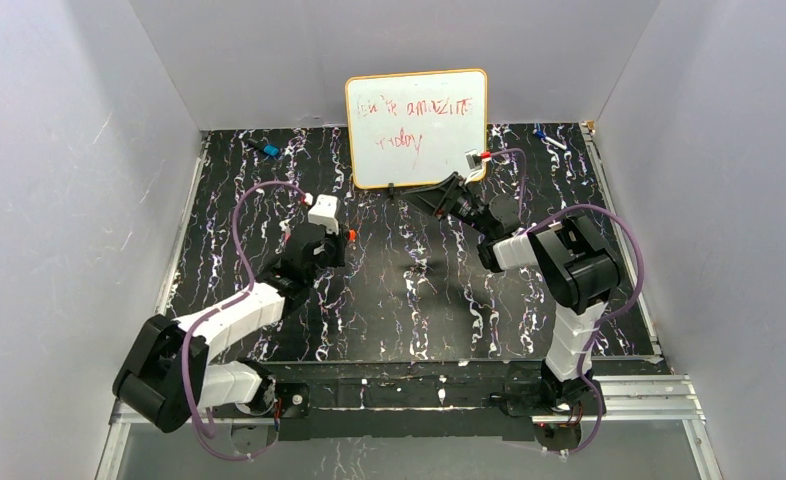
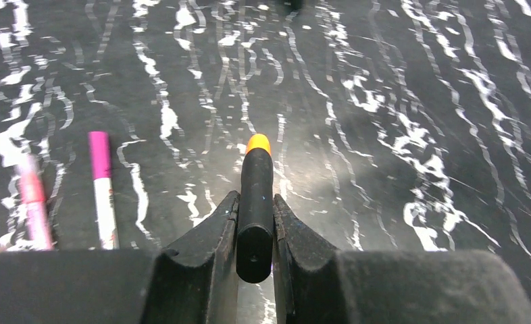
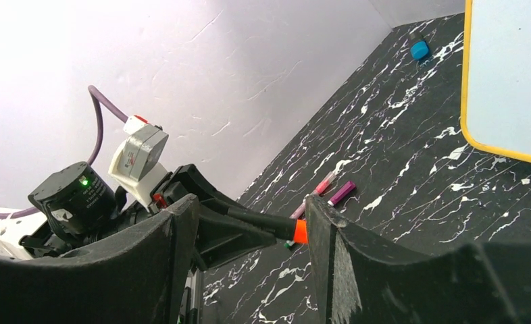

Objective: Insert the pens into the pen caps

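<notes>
Left wrist view: my left gripper (image 2: pixel 255 200) is clamped on the rear of the black marker (image 2: pixel 256 172), which looks light, stiff and slick. My right gripper (image 3: pixel 250 210) stands apart, empty.

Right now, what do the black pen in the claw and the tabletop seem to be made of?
Black pen: smooth, faintly glossy plastic, judging by the soft highlights along it, with an orange end of shinier plastic. Tabletop: black with white veins like marble, but the flat, dull sheen suggests a printed sheet or laminate; I cannot tell which.
</notes>
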{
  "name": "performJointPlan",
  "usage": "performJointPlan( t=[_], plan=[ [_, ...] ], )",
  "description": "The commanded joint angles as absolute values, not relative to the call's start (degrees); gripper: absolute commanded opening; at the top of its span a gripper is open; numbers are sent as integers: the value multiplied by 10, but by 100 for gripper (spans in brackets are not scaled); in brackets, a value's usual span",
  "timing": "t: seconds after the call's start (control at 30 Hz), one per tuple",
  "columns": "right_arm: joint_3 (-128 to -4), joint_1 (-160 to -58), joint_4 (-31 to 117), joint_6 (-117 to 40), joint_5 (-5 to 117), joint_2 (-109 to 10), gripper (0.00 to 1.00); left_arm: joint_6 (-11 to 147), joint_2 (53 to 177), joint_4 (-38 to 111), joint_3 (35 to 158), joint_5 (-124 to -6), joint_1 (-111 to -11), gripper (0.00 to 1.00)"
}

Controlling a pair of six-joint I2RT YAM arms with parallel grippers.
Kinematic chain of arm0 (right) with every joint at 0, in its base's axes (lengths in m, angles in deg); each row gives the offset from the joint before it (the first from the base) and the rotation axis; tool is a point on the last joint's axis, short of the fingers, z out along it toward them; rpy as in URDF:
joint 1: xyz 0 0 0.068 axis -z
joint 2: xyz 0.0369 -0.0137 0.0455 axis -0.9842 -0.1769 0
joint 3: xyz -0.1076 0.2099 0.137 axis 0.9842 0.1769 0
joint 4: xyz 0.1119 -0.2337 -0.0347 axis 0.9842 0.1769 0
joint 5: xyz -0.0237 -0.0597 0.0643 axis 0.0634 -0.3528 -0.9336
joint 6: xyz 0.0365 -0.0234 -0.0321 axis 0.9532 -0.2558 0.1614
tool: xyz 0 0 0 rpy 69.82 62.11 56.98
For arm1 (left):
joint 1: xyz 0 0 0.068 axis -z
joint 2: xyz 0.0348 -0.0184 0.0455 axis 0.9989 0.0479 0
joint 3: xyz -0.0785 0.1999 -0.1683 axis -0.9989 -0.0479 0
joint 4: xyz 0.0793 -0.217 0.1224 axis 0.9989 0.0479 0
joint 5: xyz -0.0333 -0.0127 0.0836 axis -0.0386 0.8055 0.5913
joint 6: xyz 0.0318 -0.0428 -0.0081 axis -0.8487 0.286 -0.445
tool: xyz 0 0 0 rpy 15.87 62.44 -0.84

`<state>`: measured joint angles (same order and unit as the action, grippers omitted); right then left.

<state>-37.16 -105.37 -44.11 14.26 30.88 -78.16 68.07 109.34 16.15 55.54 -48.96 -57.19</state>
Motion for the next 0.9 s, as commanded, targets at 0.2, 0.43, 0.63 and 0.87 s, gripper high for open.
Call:
performJointPlan(
  t=[0.2,0.43,0.63,0.87],
  plan=[
    [-362,-1043,-618,136,290,-752,67,668,1155,58,524,-274,-546,0],
    [-353,-1038,-618,136,286,-747,68,696,1199,35,517,-265,-544,0],
    [-354,-1036,-618,141,287,-750,68,743,1202,40,493,-259,-544,0],
    [-350,-1036,-618,142,290,-752,68,781,1218,54,485,-267,-544,17]
  ],
)
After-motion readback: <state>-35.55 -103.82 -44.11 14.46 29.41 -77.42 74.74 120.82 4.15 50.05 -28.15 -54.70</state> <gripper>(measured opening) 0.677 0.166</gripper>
